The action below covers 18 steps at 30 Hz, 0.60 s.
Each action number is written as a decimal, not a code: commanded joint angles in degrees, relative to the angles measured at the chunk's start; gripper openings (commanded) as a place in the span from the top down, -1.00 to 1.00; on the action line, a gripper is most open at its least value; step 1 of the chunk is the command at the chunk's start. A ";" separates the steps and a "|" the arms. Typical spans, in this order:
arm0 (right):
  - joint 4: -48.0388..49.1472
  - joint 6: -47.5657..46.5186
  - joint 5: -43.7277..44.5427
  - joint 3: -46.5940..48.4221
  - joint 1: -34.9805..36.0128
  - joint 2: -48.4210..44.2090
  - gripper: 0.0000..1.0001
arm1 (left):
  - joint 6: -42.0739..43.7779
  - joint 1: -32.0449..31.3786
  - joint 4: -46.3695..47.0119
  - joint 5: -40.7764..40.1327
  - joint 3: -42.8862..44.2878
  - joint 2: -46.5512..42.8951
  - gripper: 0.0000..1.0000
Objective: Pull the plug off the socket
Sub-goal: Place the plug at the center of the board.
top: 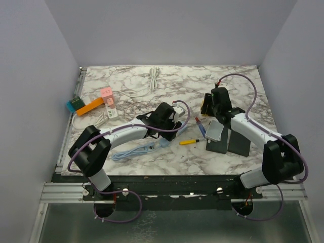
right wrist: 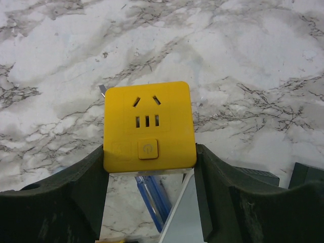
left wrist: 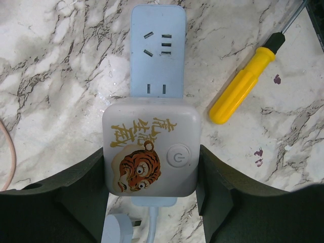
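A white tabletop (top: 243, 81) veined with grey marble pattern sits between plain pale lavender-grey walls (top: 172, 30). An aluminium rail (top: 61, 192) runs along its near edge. Light is soft and even.

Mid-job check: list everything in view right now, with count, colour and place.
power strip: one, light blue, table centre-left
tiger adapter: one, white, seated on the strip
socket cube: one, yellow, centre-right
yellow screwdriver: one, yellow, beside the strip
blue screwdriver: one, blue, near the cube
small blocks: three, teal, orange, pink, left edge
cable: one, white, far edge
slabs: two, dark grey, near right arm
left end effector: one, dark, closed on the tiger adapter
right end effector: one, dark, closed on the socket cube
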 commanded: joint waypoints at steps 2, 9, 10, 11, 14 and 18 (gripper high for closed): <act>1.14 -1.32 -1.79 2.23 -0.65 3.65 0.99 | 0.68 1.65 -7.34 -7.14 -2.02 -0.30 1.00; 2.46 -1.78 -0.40 1.98 -0.66 5.69 0.99 | 0.73 1.49 -7.52 -7.55 -1.95 -0.36 1.00; 3.35 -2.02 -0.42 1.42 -0.65 5.55 0.98 | 0.68 1.46 -7.52 -7.50 -1.94 -0.25 1.00; 4.52 -2.15 -0.44 0.53 -0.65 5.16 0.97 | 0.61 1.37 -7.52 -7.47 -1.94 -0.14 1.00; 7.93 -2.56 -1.24 -1.62 -0.65 3.86 0.88 | 0.59 1.19 -7.58 -7.31 -1.87 0.39 1.00; 7.41 -2.69 -0.98 -0.85 -0.69 5.44 0.83 | 0.59 0.99 -7.70 -7.15 -1.72 0.92 1.00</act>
